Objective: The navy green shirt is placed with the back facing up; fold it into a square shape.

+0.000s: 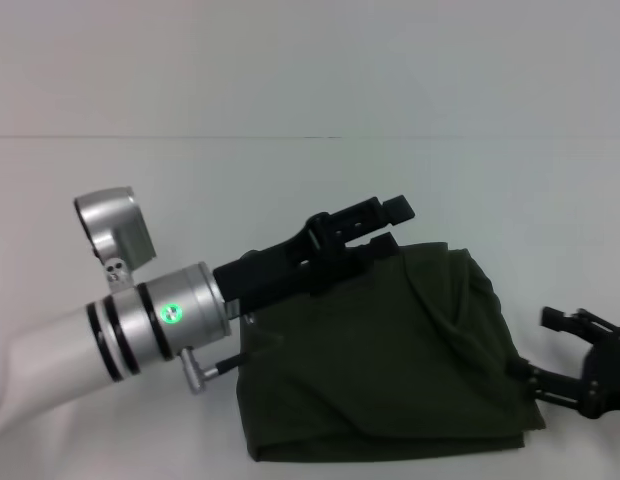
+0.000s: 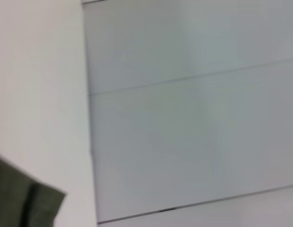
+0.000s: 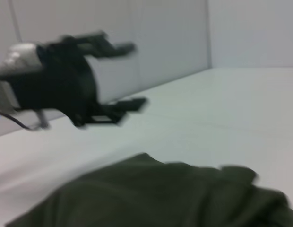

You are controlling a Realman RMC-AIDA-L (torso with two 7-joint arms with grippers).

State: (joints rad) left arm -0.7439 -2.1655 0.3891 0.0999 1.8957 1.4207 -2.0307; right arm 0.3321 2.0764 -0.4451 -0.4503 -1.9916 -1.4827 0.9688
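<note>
My left hand (image 1: 385, 225) hovers with fingers spread, empty, over the far edge of the olive green shirt (image 1: 390, 350), which lies folded on the white counter (image 1: 290, 100) at its 6 o'clock. My right hand (image 1: 580, 365) sits spread at the shirt's 3 o'clock edge.

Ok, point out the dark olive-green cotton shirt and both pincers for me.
Dark olive-green cotton shirt (image 1: 380, 360): head view, middle of the folded cloth.
Left pincer (image 1: 385, 222): head view, between its open black fingertips.
Right pincer (image 1: 555, 345): head view, between its open fingertips.
</note>
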